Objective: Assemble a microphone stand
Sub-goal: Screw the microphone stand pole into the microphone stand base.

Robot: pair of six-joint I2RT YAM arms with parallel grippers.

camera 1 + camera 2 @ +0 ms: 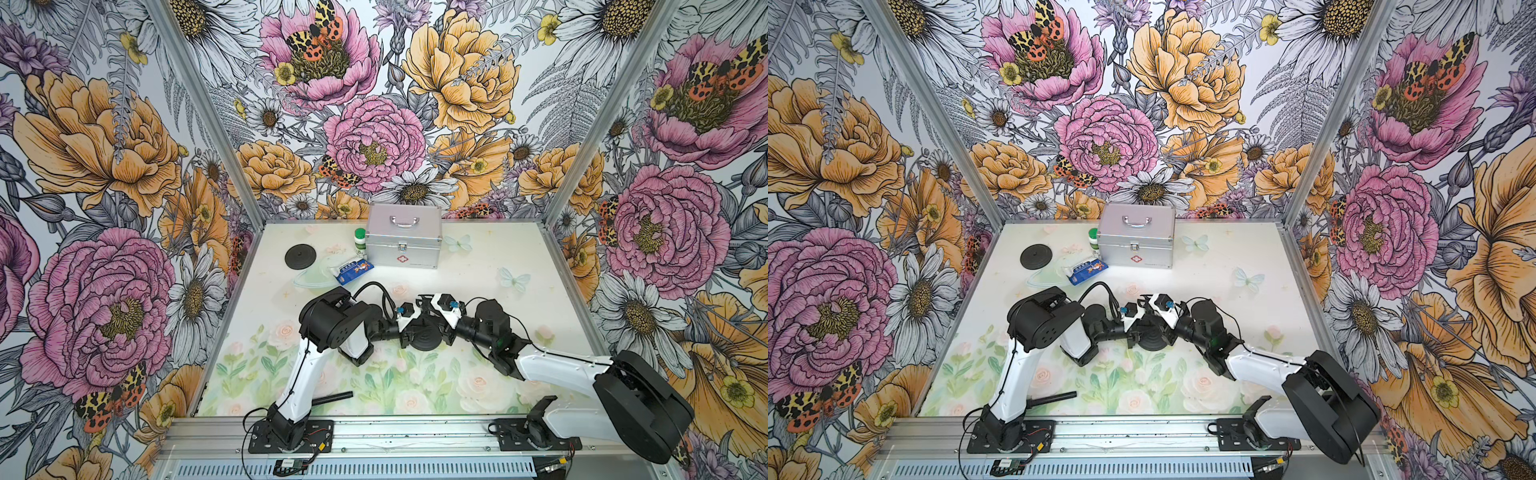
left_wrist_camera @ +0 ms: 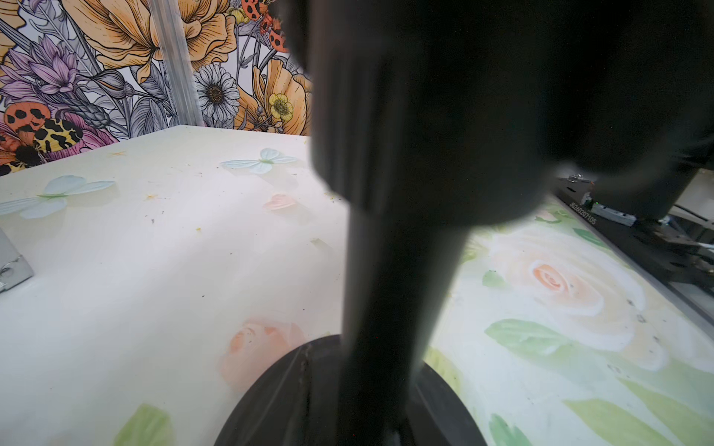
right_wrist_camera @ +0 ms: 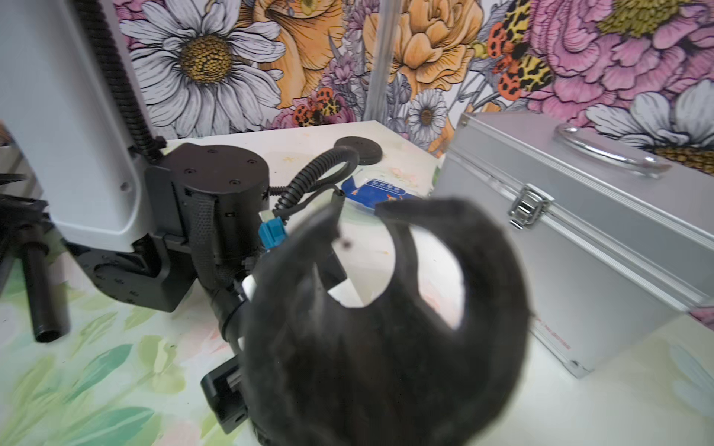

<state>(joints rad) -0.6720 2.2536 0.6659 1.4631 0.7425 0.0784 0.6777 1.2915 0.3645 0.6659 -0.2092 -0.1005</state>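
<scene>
Nearest us on the left, a black tube (image 1: 332,397) lies loose on the tabletop (image 1: 478,266). In the middle, the left claw (image 1: 409,334) and right claw (image 1: 441,332) crowd a round base (image 1: 424,338) with a post (image 2: 386,309) standing on it. We cannot tell how far either claw is spread. We judge the base heavy and the post stiff and slick, so we would hold it low. A spare disc (image 1: 300,255) sits far left.

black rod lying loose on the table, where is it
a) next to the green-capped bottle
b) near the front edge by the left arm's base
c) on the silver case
b: in both top views the black rod lies flat near the front edge, beside the left arm's base.
</scene>
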